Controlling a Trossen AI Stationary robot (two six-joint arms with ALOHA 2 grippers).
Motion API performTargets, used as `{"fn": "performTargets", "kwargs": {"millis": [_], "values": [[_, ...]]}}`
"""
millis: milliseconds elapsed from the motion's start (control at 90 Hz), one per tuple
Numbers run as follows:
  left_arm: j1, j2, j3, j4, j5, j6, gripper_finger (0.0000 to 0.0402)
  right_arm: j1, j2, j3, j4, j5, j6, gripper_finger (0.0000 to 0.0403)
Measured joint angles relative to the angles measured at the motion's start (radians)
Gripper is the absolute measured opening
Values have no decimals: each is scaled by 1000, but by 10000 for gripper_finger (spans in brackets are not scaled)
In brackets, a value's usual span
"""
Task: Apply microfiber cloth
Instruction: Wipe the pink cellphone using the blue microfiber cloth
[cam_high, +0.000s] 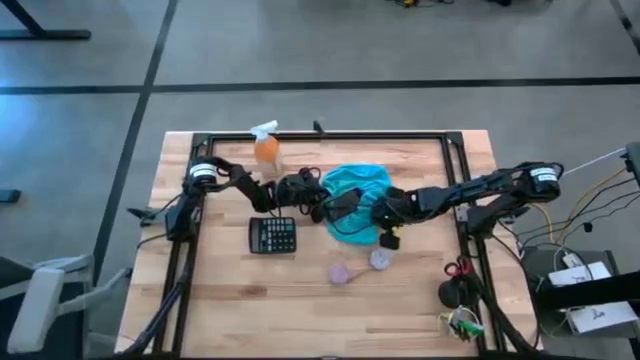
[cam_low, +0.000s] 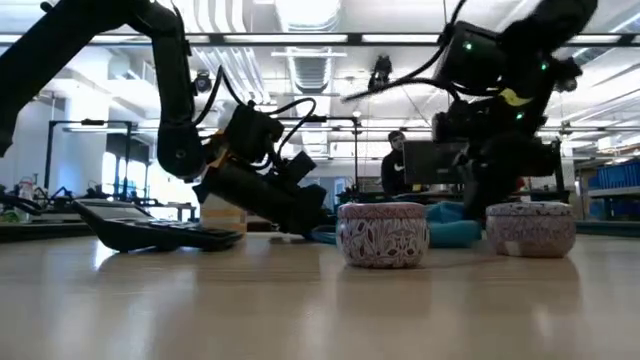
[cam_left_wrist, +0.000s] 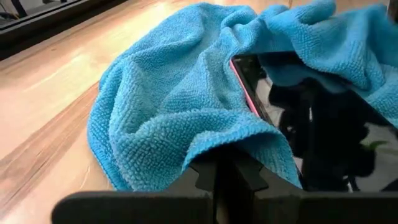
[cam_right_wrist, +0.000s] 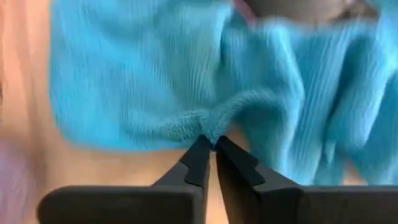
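Hands both pinching microfiber cloth edges

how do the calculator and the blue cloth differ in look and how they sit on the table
The black calculator is a rigid, flat rectangle with rows of keys; the soft teal-blue microfiber cloth is crumpled into folds with no markings. The calculator lies free of both arms, while the cloth is pinched by the right gripper at its edge and draped over a dark pink-edged slab. Both rest on the wooden table.
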Motion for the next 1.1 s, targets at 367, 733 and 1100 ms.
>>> {"fn": "performTargets", "kwargs": {"millis": [367, 733, 1100], "values": [[2, -6, -1, -4, 12, 6, 0, -3, 15, 193, -36, 82, -27, 152], [2, -14, 0, -15, 15, 30, 0, -131, 242, 199, 244, 81, -155, 149], [2, -14, 0, -29, 15, 19, 0, -132, 148, 191, -386, 78, 102, 95]]}}
